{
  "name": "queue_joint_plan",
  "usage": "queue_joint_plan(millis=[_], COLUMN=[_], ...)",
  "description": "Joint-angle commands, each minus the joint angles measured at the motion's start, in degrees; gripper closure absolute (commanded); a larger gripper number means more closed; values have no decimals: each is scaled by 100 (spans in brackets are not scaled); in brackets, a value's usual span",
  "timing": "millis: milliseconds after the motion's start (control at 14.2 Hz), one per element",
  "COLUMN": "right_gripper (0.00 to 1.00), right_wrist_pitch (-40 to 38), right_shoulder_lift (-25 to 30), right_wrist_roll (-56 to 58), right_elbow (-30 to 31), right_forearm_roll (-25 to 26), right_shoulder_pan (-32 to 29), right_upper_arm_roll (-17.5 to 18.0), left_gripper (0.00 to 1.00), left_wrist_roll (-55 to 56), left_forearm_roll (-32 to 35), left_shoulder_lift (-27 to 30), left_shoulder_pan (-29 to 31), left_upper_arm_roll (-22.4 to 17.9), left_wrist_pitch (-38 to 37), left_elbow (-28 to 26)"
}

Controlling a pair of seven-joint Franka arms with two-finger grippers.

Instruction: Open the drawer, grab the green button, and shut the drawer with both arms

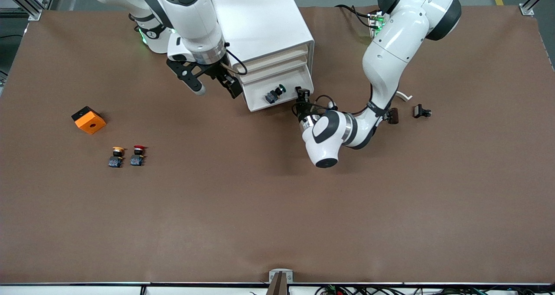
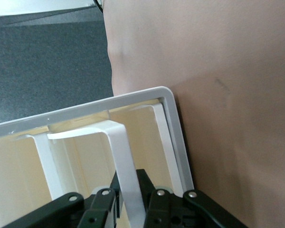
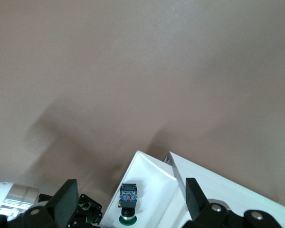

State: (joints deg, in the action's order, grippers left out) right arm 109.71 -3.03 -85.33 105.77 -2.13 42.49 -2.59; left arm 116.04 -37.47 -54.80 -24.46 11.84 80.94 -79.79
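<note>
One boxy white cabinet (image 1: 264,26) stands on the brown table; it holds three shallow cream-fronted drawers. One white drawer (image 1: 277,96) is pulled out toward the front camera.

In that drawer: one small push button with a green round cap and black-and-blue body (image 1: 275,94), lying on its side. My right wrist view shows it too (image 3: 128,202), alone in the white tray.

My left gripper (image 1: 302,96) is pinched tight at the open drawer's front corner, toward the left arm's end of the cabinet. In my left wrist view the fingers (image 2: 156,202) sit either side of a white strip (image 2: 126,166) on the cream front.

My right gripper (image 1: 211,85) hangs beside the cabinet, toward the right arm's end, spread wide and holding nothing.

Loose on the table, well apart from the cabinet, toward the right arm's end:
- one orange block with a hole (image 1: 89,120)
- one yellow-capped push button (image 1: 116,156)
- one red-capped push button (image 1: 138,155), just beside the yellow one.
</note>
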Motion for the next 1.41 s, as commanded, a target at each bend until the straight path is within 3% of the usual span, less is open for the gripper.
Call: queue_joint_plan(millis=[0, 633, 1055, 1195, 1336], right_gripper=[0, 0, 0, 0, 0], right_wrist_pitch=[182, 1252, 1535, 1772, 1843], right_shoulder_lift=[-136, -979, -1752, -1981, -2096], right_wrist_roll=[-369, -695, -765, -836, -836], right_elbow=[14, -74, -486, -531, -566], right_forearm_roll=[-33, 64, 555, 591, 600], right_shoulder_pan=[233, 576, 831, 928, 971], right_upper_arm_roll=[-49, -49, -49, -57, -57], left_gripper=[83, 81, 75, 65, 41], left_wrist_roll=[33, 6, -11, -11, -11], left_forearm_roll=[-165, -305, -376, -384, -384], left_shoulder_lift=[-180, -180, -268, -268, -303], left_shoulder_pan=[134, 521, 591, 591, 591], left_upper_arm_roll=[20, 20, 20, 20, 20], left_wrist_pitch=[36, 62, 62, 62, 62], left_elbow=[429, 570, 561, 561, 561])
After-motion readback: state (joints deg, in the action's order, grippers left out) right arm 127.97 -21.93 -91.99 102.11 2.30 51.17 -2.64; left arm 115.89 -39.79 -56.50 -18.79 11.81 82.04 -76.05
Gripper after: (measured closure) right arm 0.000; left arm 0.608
